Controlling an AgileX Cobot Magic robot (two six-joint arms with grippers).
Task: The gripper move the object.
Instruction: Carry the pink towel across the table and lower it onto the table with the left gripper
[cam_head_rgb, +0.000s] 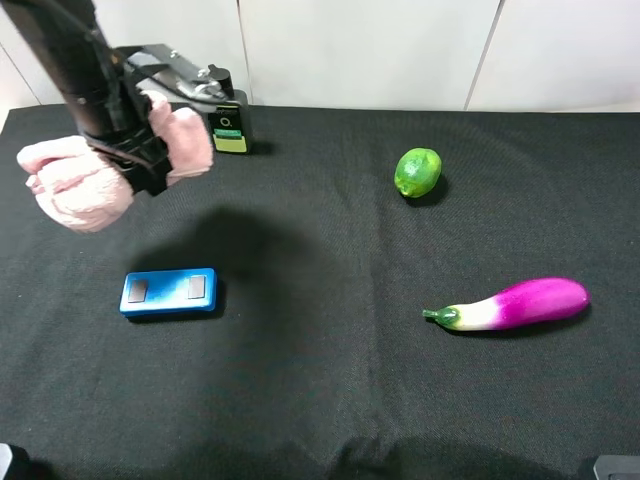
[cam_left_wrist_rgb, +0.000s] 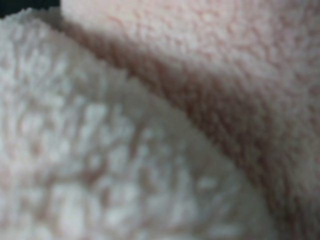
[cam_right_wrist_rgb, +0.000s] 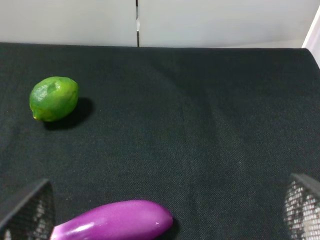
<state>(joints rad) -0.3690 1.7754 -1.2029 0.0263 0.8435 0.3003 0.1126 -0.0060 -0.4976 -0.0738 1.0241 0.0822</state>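
Roughly halfway, judging by this: bundle (cam_head_rgb: 75, 190) clamped round its middle in the left pincer (cam_head_rgb: 140, 155), looks lifted off the surface (cam_head_rgb: 330, 390) at far left, back from the box (cam_head_rgb: 170, 292), with carrying over and setting down left to do.

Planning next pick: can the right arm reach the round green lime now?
Probably yes. The round green lime sits alone on the black cloth, apart from the purple eggplant, and the right gripper has its jaws wide open, empty.
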